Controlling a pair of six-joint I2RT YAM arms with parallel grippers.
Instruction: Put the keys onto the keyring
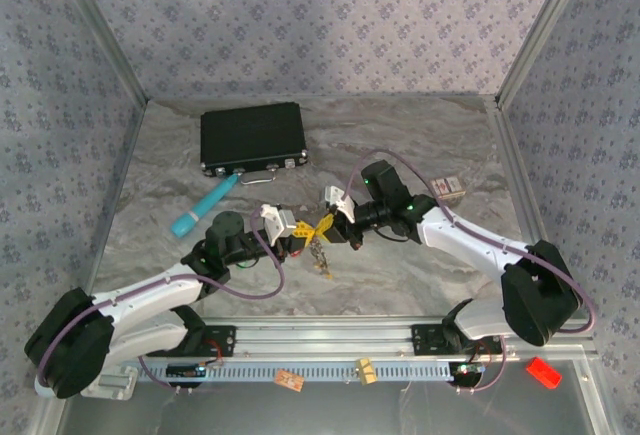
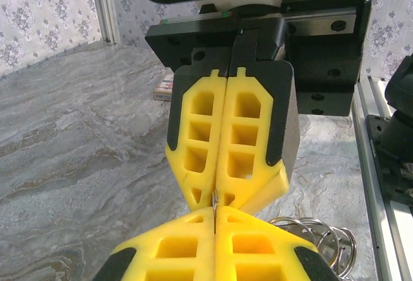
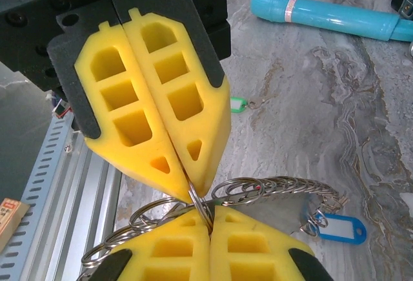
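Observation:
My two grippers meet tip to tip above the middle of the table, the left gripper and the right gripper. Both are shut on the same thin metal ring of the keyring. The rest of the keyring, a wire loop strung with several small rings, hangs below the tips. A blue key hangs from its far end. A green key lies loose on the marble table. Each wrist view shows the other arm's yellow fingers facing it.
A teal tube lies left of the grippers. A black case stands at the back. A small box lies at the right. The metal rail runs along the near edge, with a red piece beyond it.

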